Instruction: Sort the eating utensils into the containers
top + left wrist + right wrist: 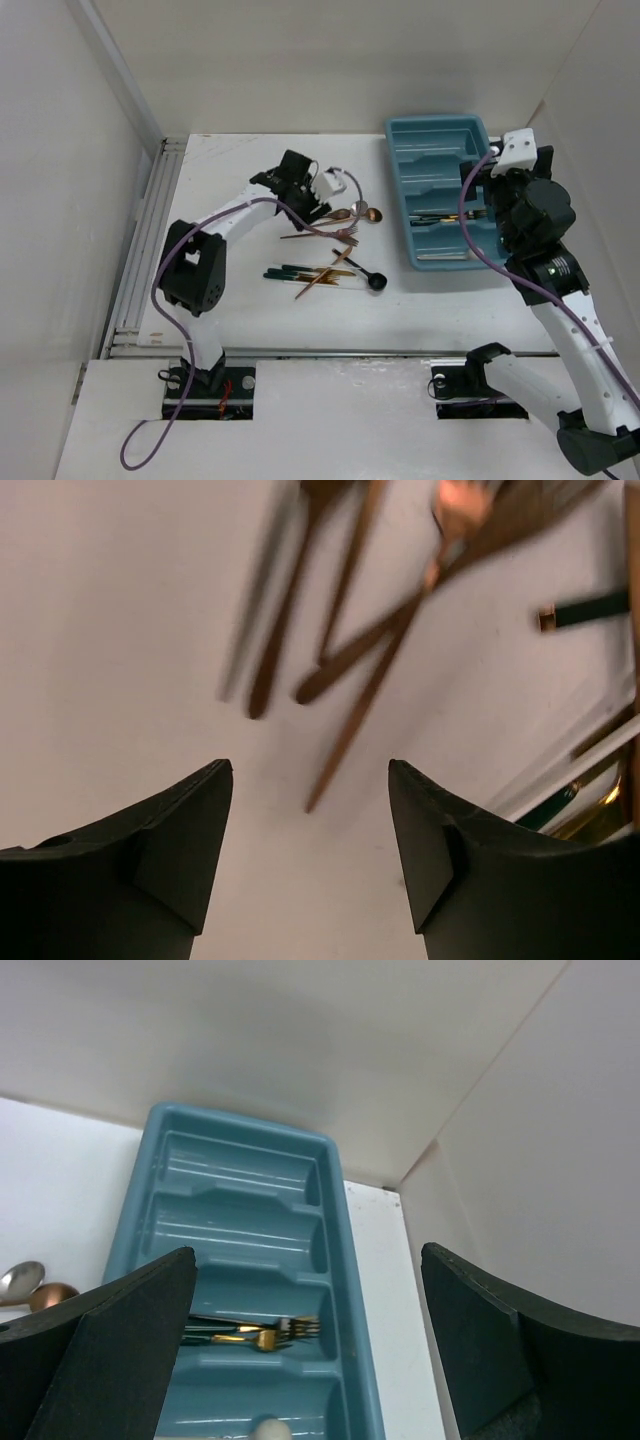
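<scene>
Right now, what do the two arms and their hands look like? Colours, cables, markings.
Both have white links and bulky black joints: left arm, right arm. A purple cable trails along each, and a white block sits at each wrist. The left hand and right hand have matt black, wedge-shaped fingers. No markings legible.

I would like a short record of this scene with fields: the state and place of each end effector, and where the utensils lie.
left end effector: open, empty, above the loose utensils
right end effector: open, empty, above the tray
tray: teal, long compartments, far right of the table
utensils in tray: a few, gold and dark-handled, in one compartment, and a pale one in the nearest; the two farthest compartments hold nothing
loose utensils: scattered pile left of the tray
black spoon: right edge of the pile
</scene>
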Tool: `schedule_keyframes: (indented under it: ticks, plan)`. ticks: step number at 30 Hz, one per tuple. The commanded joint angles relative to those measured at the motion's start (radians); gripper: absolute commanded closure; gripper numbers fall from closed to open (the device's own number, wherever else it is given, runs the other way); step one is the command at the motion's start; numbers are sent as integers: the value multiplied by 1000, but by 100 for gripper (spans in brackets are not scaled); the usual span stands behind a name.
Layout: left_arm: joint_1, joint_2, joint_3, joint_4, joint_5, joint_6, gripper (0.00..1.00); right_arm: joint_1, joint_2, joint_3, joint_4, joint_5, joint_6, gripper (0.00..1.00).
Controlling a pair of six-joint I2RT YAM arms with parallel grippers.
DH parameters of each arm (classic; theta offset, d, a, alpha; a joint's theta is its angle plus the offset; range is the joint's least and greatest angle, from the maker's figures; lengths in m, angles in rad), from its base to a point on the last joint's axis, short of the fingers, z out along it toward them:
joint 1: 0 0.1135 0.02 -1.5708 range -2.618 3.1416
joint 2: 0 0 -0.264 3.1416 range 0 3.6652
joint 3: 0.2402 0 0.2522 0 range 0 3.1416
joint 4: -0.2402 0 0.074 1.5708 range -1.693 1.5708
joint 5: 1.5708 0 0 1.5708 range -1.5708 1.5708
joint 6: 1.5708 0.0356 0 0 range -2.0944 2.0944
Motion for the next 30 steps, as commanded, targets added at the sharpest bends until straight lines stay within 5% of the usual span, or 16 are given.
schedule_keyframes:
  ticks: [1,12,16,18,20,30]
  plan:
    - [-11,60,-81,-109,48,127,39,-4,12,-2,30,-41,23,2]
    - [19,238,-21,52,-46,52,39,5,32,30,21,-59,1,2]
    - [9,248,-36,0,-24,80,59,5,22,30,12,-35,-8,2]
    - [-13,226,-93,-12,-15,90,84,5,11,21,12,-22,-8,2]
    - [-23,205,-128,-12,-6,99,97,5,2,10,12,-10,-8,2]
    - [22,28,-29,-167,94,22,100,5,12,1,33,-1,-28,2]
